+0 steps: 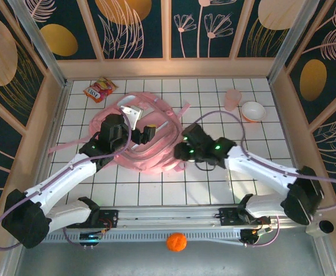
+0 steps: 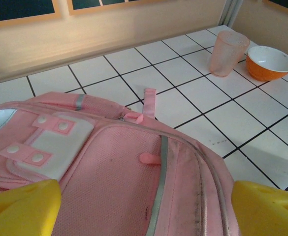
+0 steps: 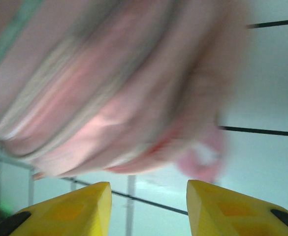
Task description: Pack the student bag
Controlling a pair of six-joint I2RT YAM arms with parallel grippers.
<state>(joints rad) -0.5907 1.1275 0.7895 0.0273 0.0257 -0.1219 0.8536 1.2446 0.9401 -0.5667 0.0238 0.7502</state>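
Orange ball (image 1: 176, 242) at 6 o'clock on the grey near ledge, between the arm bases. Both arms reach forward, elbows low. Left gripper (image 1: 147, 133) hovers over the student bag (image 1: 156, 154), jaws spread wide above the fabric. Right gripper (image 1: 185, 148) sits at the bag's 3 o'clock edge, jaws parted, tile showing between them; its wrist view is blurred. Bag lies mid-table on the white tiled table (image 1: 213, 184): soft pink cloth, mesh pocket, grey trim. Red snack packet (image 1: 100, 89) at 11 o'clock. Translucent pink cup (image 1: 232, 99) and orange bowl (image 1: 253, 110) at 1 o'clock. Dark floral wall panels (image 1: 139, 29) behind.
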